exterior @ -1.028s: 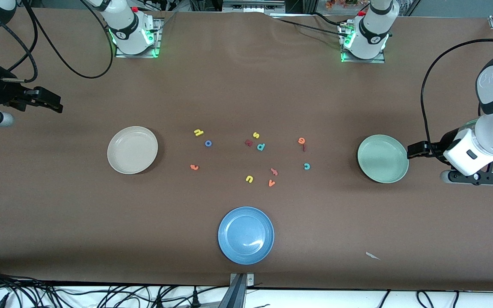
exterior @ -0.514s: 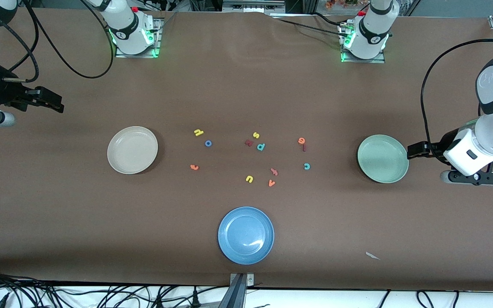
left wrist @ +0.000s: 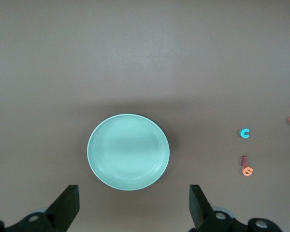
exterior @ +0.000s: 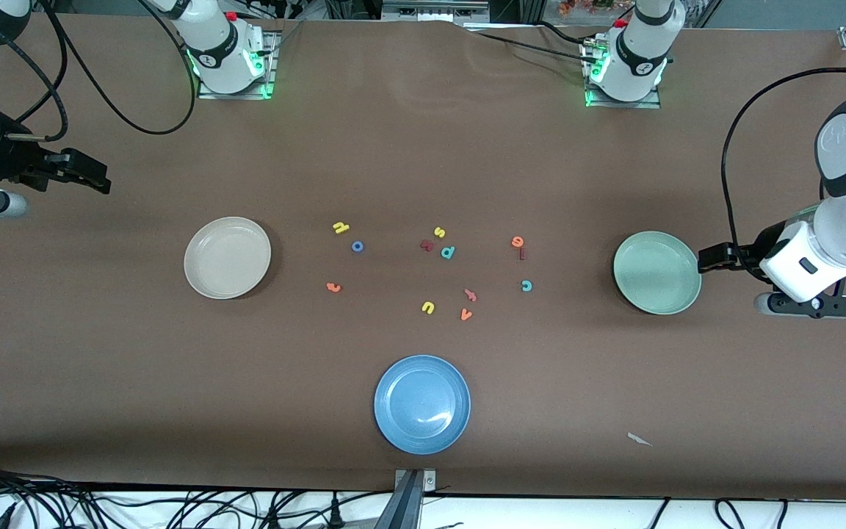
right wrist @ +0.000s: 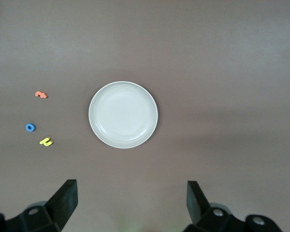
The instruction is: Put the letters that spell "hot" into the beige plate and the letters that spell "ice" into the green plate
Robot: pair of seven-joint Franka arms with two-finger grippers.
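Since the earlier frames the right hand (exterior: 89,176) has stayed still; the letters lie unmoved. The yellow "h" (exterior: 341,227), blue "o" (exterior: 357,246) and orange "t" (exterior: 333,287) sit on the table (exterior: 423,162) near the bare beige plate (exterior: 227,257). The orange "e" (exterior: 517,241), dark red "i" (exterior: 521,254) and teal "c" (exterior: 526,286) lie near the bare green plate (exterior: 656,272). The left hand (exterior: 713,258) hangs just beside that plate, mostly hidden by its wrist. Both hands are spread wide and grip nothing.
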